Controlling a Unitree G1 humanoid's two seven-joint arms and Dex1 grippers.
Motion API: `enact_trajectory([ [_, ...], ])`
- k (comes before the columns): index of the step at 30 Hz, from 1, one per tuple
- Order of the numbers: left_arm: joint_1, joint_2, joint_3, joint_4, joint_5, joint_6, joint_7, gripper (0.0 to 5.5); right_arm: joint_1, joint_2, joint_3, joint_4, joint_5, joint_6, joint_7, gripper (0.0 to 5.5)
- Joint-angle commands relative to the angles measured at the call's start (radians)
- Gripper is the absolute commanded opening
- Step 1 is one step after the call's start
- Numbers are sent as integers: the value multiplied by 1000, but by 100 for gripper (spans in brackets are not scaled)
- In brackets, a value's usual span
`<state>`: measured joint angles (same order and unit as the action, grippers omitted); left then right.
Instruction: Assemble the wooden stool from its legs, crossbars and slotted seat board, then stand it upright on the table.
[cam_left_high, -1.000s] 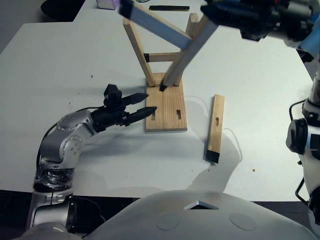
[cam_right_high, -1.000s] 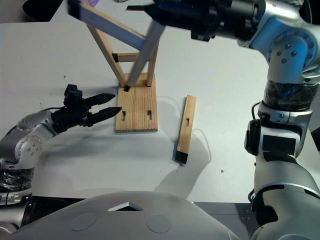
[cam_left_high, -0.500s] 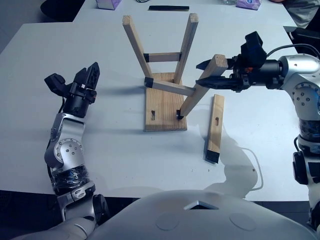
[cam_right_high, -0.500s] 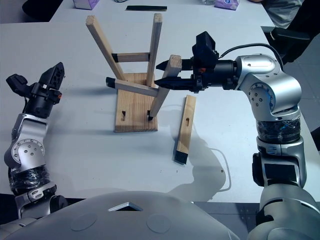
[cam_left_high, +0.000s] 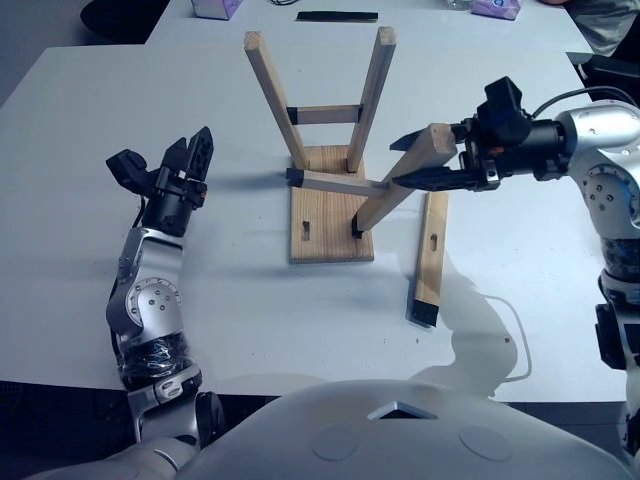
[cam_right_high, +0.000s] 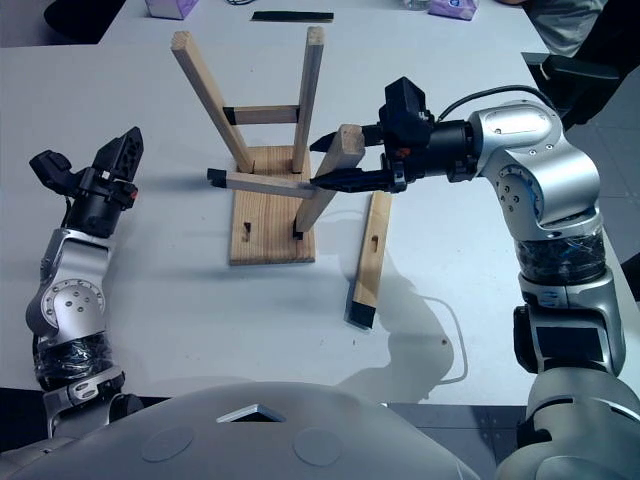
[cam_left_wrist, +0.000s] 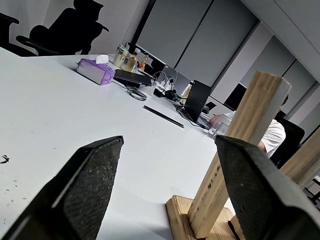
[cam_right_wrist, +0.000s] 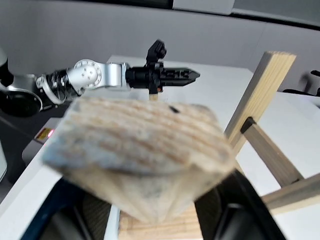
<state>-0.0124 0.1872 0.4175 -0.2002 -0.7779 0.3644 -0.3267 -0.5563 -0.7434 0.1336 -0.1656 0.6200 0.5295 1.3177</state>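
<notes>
Since a second ago, the left gripper (cam_left_high: 193, 143) has pulled back from the left edge of the flat slotted wooden seat board (cam_left_high: 330, 248). It now hangs raised, well left of the board, with its two dark fingers spread and nothing between them. The right arm has swung its load down from high above onto the board.

At the far left edge of the white table (cam_left_high: 90, 120) sits a small purple box (cam_left_high: 215, 8), with a flat black strip (cam_left_high: 337, 16) beside it. The board lies mid-table. On its far end stands a pair of pale wooden legs (cam_left_high: 275, 95), leaning apart and joined by a short wooden crossbar (cam_left_high: 325, 114).

In front of their feet runs the black-tipped rail (cam_left_high: 335, 182) of the held piece, crossing the board close by the pair; I cannot tell whether they touch. The rail joins a tilted wooden leg (cam_left_high: 400, 190) whose black foot rests at the board's near-right slot.

Just right of the board a loose slotted wooden leg (cam_left_high: 430, 250) lies flat. The right gripper (cam_left_high: 398, 163) is pinching the tilted leg's upper end.
</notes>
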Motion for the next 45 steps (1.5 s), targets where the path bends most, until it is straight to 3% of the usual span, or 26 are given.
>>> enact_trajectory([
  [1, 28, -11, -20, -35, 13, -8, 10, 341, 27, -40, 41, 12, -20, 60, 40, 200],
  [11, 30, -31, -36, -5, 35, -51, 5, 341, -53, 37, 146, 121, -129, 33, -7, 200],
  [17, 50, -79, -80, -12, 57, -73, 10, 341, -46, 90, 299, 166, -245, 14, -43, 200],
  [25, 92, -87, -112, 30, 135, -126, -1, 341, -285, 27, 225, 199, -175, 121, 38, 200],
  [33, 181, -122, -190, 120, 275, -206, 7, 341, -362, -40, 207, 159, -174, 164, 146, 200],
  [45, 162, -88, -367, 249, 468, -234, -37, 341, -250, 60, 311, 124, -261, 203, 45, 200],
])
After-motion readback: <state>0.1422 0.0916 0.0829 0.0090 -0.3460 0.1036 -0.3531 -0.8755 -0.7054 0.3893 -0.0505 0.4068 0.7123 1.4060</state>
